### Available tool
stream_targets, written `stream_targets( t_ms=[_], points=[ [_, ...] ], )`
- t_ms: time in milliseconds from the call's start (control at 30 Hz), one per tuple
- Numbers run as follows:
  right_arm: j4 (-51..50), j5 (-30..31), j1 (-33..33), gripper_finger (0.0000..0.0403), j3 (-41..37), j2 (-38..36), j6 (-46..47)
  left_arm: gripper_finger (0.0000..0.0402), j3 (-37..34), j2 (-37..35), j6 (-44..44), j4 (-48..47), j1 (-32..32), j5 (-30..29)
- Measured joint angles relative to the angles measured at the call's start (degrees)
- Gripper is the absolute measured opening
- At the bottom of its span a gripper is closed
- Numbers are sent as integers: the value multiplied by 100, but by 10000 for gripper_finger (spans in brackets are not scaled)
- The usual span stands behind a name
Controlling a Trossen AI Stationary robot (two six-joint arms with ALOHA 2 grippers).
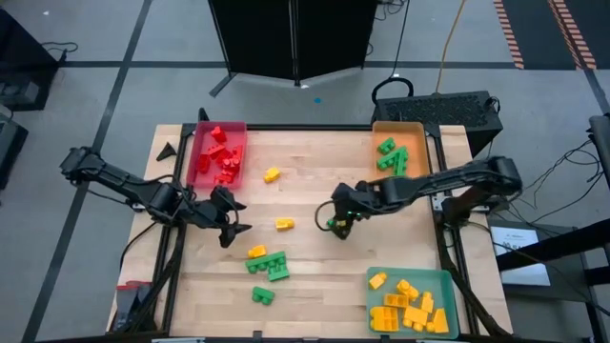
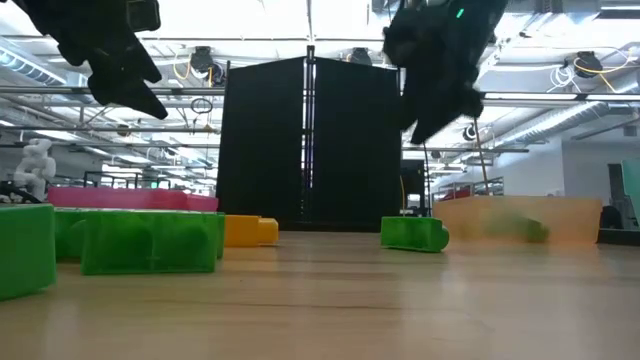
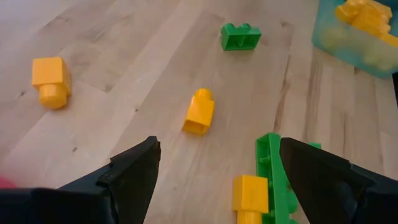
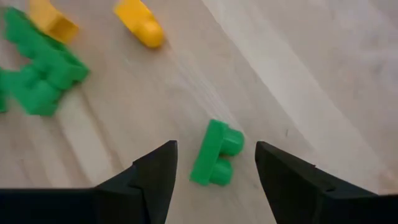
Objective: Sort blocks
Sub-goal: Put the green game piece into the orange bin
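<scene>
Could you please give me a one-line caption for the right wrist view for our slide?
Right tool, fingers open, poised over a small green block on the wooden table.

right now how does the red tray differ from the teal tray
The red tray sits at the table's far left corner; the teal tray sits at the near right corner. The red tray holds red blocks; the teal tray holds yellow blocks. The left gripper hangs open a little in front of the red tray; neither gripper is near the teal one. Both are shallow rectangular trays, each holding blocks of only one colour.
</scene>
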Motion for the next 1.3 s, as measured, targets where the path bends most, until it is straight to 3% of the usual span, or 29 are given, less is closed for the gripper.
stream_targets(
  t_ms=[300, 567, 833, 1133, 1300],
  points=[
    [80, -214, -171, 214, 0, 877, 474, 331, 0, 0, -26, -63, -143, -2],
    [618, -362, -157, 214, 0, 1399, 473, 331, 0, 0, -29, -77, -143, -2],
    [530, -361, -160, 213, -9, 1899, 474, 331, 0, 0, -29, -113, -143, -7],
    [472, -447, -124, 140, 27, 2102, 558, 331, 0, 1, -26, -172, -143, -14],
    [333, -465, -125, 140, 13, 2026, 525, 331, 0, 0, 29, -208, -143, -83]
  ],
)
